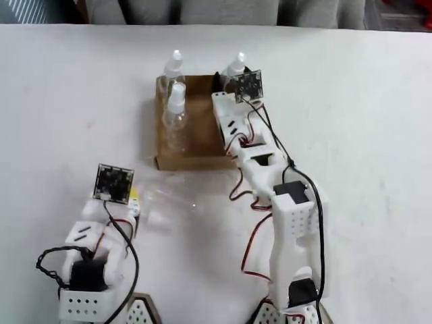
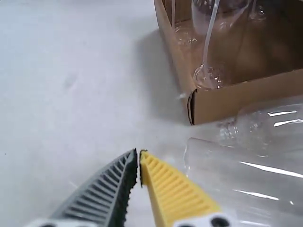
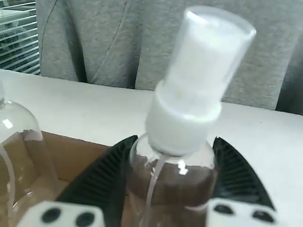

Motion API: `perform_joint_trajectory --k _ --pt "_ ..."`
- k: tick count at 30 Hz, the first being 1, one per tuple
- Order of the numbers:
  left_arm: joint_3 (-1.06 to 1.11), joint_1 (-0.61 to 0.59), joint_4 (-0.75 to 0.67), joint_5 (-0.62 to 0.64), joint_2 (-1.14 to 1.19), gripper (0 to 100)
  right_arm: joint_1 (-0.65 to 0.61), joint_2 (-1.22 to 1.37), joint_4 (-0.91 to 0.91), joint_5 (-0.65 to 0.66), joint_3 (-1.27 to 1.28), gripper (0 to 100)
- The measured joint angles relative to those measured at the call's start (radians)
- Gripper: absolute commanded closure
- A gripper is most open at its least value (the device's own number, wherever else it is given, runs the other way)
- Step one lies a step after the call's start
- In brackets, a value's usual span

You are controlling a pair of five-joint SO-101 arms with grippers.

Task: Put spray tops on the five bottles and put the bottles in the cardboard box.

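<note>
Two capped clear plastic bottles (image 1: 177, 111) are standing in the brown cardboard box (image 1: 192, 162), the right hand (image 3: 173, 142) pinching a third bottle (image 3: 189, 109), seemingly for release.

Your left pincer (image 2: 138, 155) is closed, grey and yellow fingers (image 2: 109, 187) tip to tip, its arm folded back. Your right arm (image 1: 266, 165) stretches far ahead of it, the right pincer (image 3: 175, 142) clamped around a bottle (image 3: 173, 182).

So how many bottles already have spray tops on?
3. Front bottle and back bottle stand in the cardboard box's left side; third bottle sits in the right end effector at its far right corner. Arm may hide more.
</note>
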Motion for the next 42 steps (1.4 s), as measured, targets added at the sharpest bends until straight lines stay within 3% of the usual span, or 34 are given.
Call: perform_joint_trajectory --k 4,23,28,32,35,42 --pt "0.0 0.0 0.0 0.0 0.0 98 -0.002 0.005 0.015 0.002 0.015 66.7" --pt "0.0 0.0 0.0 0.0 0.0 98 -0.006 -0.091 0.109 -0.003 0.074 66.4" --pt "0.0 0.0 0.0 0.0 0.0 98 -0.005 -0.153 0.216 -0.074 0.075 57.9" --pt "0.0 0.0 0.0 0.0 0.0 98 -0.005 -0.157 0.241 -0.086 0.075 57.1" --pt "0.0 0.0 0.0 0.0 0.0 98 -0.005 -0.157 0.241 -0.087 0.075 61.4" --pt "0.0 0.0 0.0 0.0 0.0 98 -0.005 -0.157 0.241 -0.089 0.075 84.2"
